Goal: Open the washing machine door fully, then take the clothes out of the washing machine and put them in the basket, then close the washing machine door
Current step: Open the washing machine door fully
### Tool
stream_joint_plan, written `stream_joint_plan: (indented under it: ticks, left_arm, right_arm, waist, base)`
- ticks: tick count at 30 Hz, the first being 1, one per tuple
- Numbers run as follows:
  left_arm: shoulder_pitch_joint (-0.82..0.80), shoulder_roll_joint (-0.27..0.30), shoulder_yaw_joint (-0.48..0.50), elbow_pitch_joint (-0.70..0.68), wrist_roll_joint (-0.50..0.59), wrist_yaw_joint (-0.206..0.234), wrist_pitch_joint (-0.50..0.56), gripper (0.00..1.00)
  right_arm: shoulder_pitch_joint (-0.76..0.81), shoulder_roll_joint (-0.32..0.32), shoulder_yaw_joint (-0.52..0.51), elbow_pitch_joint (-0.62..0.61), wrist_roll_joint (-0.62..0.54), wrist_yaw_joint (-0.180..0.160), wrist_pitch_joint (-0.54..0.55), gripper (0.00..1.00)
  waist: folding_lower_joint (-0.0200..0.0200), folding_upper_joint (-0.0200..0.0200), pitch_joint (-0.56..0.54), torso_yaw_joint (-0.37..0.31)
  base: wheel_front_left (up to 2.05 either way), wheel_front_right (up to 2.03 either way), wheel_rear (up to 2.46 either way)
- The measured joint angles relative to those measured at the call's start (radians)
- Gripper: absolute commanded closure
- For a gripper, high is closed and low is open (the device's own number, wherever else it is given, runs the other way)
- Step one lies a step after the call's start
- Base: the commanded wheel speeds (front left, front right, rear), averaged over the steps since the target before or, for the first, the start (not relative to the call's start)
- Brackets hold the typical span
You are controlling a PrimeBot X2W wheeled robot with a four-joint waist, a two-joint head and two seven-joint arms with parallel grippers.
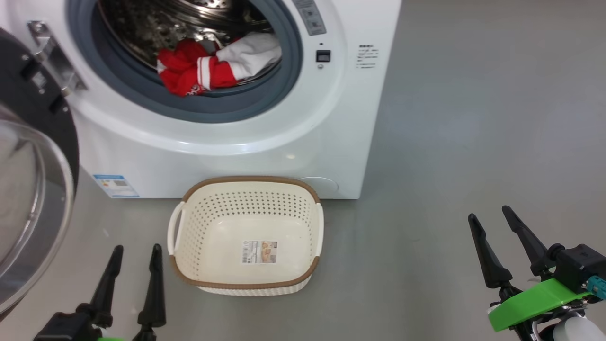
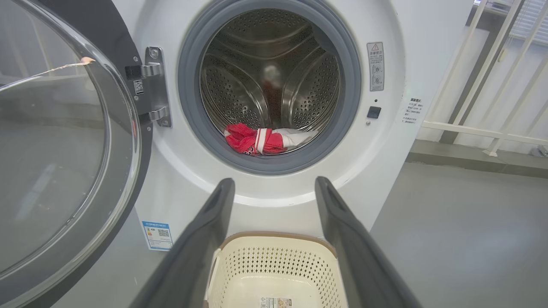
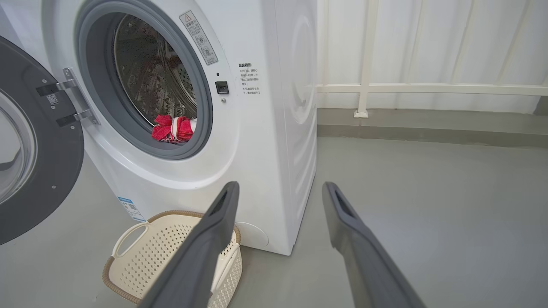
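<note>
My left gripper (image 1: 137,248) has its jaws spread and holds nothing. It is held level, well above the floor (image 1: 450,118), just left of the basket (image 1: 251,179). My right gripper (image 1: 488,214) is also spread and empty, well to the right of the basket.

Task status, as I judge it:
- Step one looks done. The washing machine door (image 1: 33,213) is swung wide on its hinge (image 1: 52,57), to my left.
- Step two is not yet begun. The clothes (image 1: 199,71), red with white panels, lie at the front bottom of the drum, just behind the grey seal (image 1: 189,106). The basket is empty and stands on the floor directly below the opening, against the washing machine (image 1: 236,161).
- Step three, closing the door, is left.

The opening is unobstructed. The door stands close beside my left arm. A white railing (image 3: 428,88) runs behind the machine.
</note>
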Motion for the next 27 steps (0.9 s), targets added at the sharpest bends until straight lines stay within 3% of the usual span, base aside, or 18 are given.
stream_joint_plan:
  ticks: [13,27]
  left_arm:
    - [0.014,0.003,-0.041,-0.007,-0.002,0.0,0.0,0.0]
    - [0.014,0.013,-0.043,-0.005,0.018,0.0,0.0,0.0]
  right_arm:
    - [0.005,0.005,-0.025,-0.008,0.0,0.0,0.0,0.0]
    - [0.021,0.015,-0.029,-0.011,-0.002,0.0,0.0,0.0]
  waist:
    - [0.0,0.0,0.004,-0.093]
    - [0.0001,0.0,-0.001,-0.098]
  base:
    - [0.0,0.0,0.0]
    - [0.0,0.0,0.0]
